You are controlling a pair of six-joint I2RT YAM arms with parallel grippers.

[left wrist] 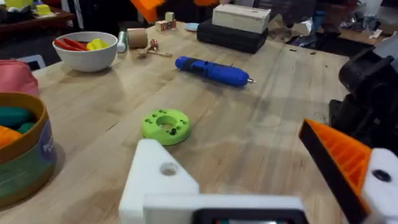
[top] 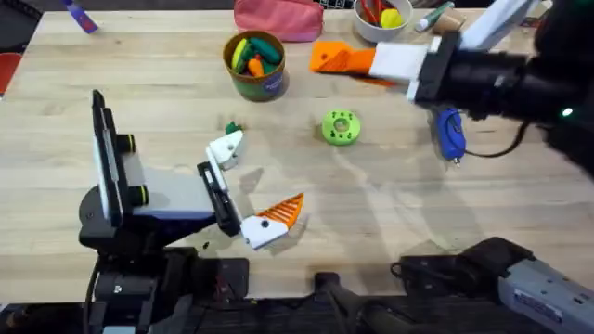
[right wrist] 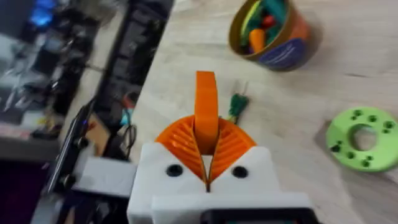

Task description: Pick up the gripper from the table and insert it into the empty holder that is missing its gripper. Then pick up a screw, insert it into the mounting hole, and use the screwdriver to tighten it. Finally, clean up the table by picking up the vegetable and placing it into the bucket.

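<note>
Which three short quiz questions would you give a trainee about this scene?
1. True or false: the right gripper is shut on the orange gripper.
2. Which lies nearest the holder? A the vegetable; B the screwdriver; C the bucket.
3. Fill in: the left gripper is ____, one finger lacking its orange tip.
Key: 1 true; 2 A; 3 open.

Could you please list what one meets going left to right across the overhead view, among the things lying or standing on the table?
Small green vegetable → olive-green bucket → lime-green disc → white bowl → blue screwdriver.
</note>
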